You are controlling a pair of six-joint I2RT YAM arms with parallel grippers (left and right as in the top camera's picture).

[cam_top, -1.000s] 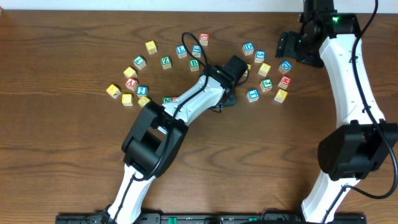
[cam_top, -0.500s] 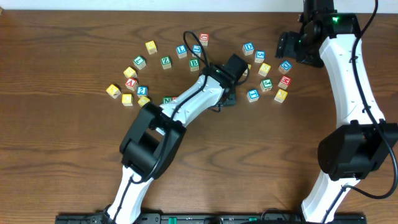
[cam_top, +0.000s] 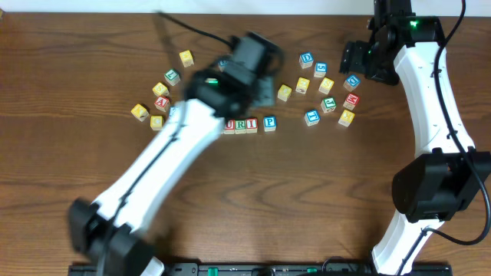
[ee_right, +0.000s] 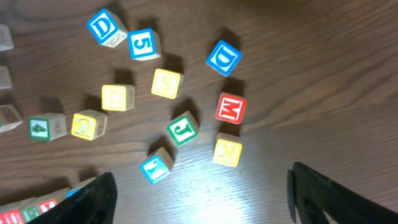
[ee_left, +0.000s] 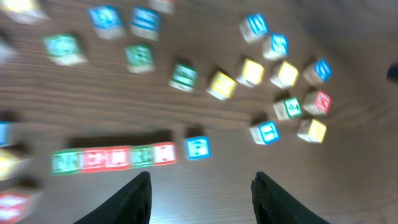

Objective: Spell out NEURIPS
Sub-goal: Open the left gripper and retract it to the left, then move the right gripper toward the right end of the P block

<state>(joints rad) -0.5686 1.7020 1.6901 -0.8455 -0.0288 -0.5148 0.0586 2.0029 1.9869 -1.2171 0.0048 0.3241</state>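
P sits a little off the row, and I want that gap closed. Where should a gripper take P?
From straight above, with fingers on the near and far faces of P. It sits flat with bare table on those sides, while the I cube stands close beside it, leaving little room for a finger there.

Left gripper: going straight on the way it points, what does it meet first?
Likely the blue P cube, straight ahead of the open left gripper; the blurred view leaves depth unclear, so bare table could come first.
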